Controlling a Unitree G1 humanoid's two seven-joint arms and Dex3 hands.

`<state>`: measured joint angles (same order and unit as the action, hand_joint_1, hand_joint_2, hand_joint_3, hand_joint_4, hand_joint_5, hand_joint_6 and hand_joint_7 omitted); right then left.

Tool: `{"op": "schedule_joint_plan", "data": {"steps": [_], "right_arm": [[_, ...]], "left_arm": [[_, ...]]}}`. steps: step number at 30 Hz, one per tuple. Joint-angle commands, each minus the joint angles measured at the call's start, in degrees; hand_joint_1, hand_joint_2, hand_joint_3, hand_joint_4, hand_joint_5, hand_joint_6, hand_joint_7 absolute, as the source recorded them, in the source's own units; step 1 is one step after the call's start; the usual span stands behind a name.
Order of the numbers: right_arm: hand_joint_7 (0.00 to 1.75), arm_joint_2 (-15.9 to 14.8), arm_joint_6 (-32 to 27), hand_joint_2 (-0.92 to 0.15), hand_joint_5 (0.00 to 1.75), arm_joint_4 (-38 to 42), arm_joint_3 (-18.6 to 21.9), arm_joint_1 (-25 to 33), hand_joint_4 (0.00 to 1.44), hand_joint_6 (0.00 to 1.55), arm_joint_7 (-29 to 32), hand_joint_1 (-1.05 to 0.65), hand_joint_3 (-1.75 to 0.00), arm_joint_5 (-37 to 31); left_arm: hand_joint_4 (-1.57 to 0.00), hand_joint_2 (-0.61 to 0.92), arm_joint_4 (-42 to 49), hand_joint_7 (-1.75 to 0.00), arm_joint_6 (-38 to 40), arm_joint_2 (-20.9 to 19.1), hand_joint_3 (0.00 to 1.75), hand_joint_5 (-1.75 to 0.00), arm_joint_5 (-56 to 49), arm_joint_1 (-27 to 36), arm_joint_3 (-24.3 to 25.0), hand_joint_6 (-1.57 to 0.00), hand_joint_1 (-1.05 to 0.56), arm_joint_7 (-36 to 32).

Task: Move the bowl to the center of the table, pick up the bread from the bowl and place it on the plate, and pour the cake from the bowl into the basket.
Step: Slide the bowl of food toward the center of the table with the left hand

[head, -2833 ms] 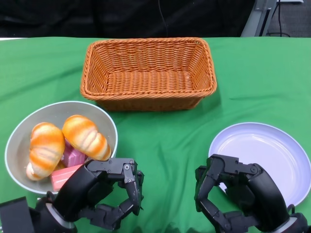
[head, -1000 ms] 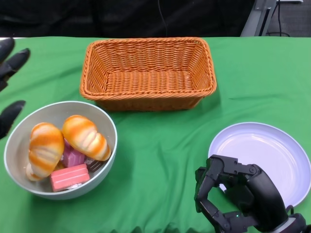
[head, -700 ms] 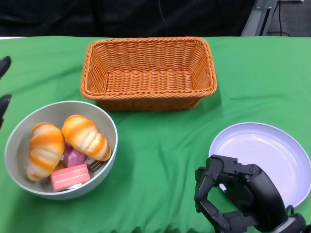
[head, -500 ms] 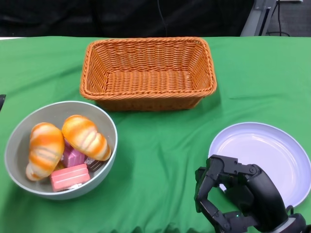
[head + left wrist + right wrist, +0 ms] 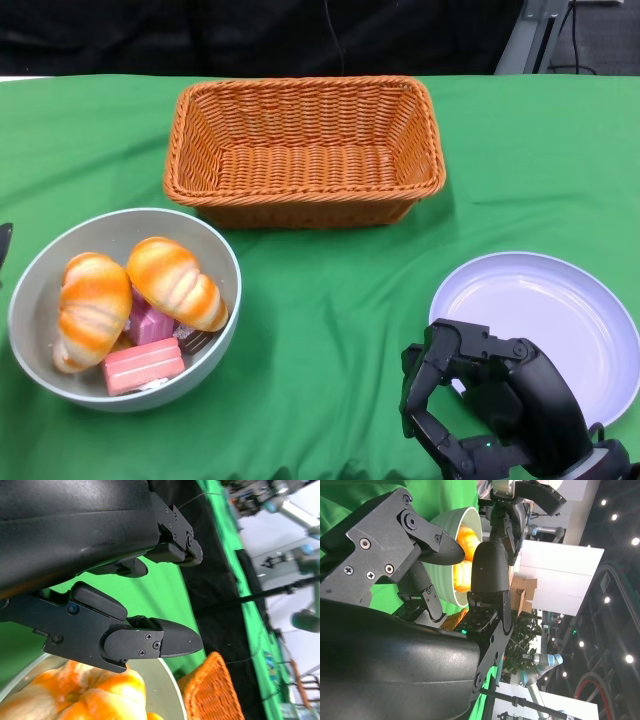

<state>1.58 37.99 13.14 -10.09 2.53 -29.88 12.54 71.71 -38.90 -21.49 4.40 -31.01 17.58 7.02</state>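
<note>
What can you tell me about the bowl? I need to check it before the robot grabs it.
The bowl is round, pale grey-green, smooth and glossy, standing upright on the green cloth at the table's near left, apart from the basket. It holds two orange-striped bread rolls lying over pink cake pieces. No robot hand grips it; the left robot hand hovers beside its rim.

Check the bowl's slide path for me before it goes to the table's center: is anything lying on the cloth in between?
Nothing visible. Only bare green cloth lies between the bowl and the center, in front of the basket; the plate sits farther right.
</note>
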Motion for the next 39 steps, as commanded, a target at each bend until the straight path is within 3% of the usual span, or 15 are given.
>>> {"op": "schedule_joint_plan", "data": {"steps": [1, 16, 34, 39], "right_arm": [[1.36, -0.25, 0.24, -0.38, 1.66, 0.13, 0.41, -0.05, 0.86, 0.75, -0.13, -0.06, -1.20, 0.78], [1.36, -0.15, -0.24, -0.38, 1.67, -0.43, 0.23, -0.04, 0.86, 0.75, 0.15, -0.05, -1.20, 0.52], [1.36, -0.17, 0.49, -0.37, 1.67, -0.24, 0.33, 0.14, 0.86, 0.75, 0.36, -0.06, -1.22, 0.12], [1.36, -0.14, 0.52, -0.37, 1.67, -0.02, 0.29, 0.03, 0.86, 0.75, 0.08, -0.06, -1.23, 0.48]], "left_arm": [[-0.24, 0.92, 0.57, 0.00, 3.08, 0.25, 0.53, 0.00, 0.14, -0.88, -0.26, -0.23, -0.71, 0.18], [-0.12, 0.92, -0.34, 0.00, 11.11, 3.74, 0.57, 0.00, 0.68, -1.10, -2.20, -0.13, -0.72, 1.71], [-0.12, 0.92, -10.54, 0.00, 9.67, 9.51, 0.57, 0.00, 2.04, 4.63, -3.54, -0.11, -0.73, 3.07], [-0.16, 0.92, -14.52, -0.01, 8.64, 11.68, 0.60, -0.02, 0.85, 7.09, -4.85, -0.12, -0.71, -0.23]]}}
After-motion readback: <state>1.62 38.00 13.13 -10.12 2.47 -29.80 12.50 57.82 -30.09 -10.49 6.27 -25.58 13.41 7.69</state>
